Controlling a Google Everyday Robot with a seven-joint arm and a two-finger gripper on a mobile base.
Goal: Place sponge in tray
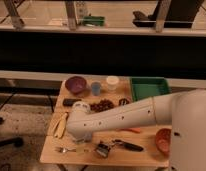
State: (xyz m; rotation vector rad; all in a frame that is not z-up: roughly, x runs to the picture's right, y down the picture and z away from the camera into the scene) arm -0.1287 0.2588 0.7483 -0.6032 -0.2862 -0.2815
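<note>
Over the front left of the table, beside the fork, my gripper hangs spread wide, grasping nothing. I see the sponge at the middle left of the table, in front of the purple bowl, outside the tray.

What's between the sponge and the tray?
A bunch of grapes sits between the sponge and the tray, as the camera view shows. The gripper is by the fork, away from both.
</note>
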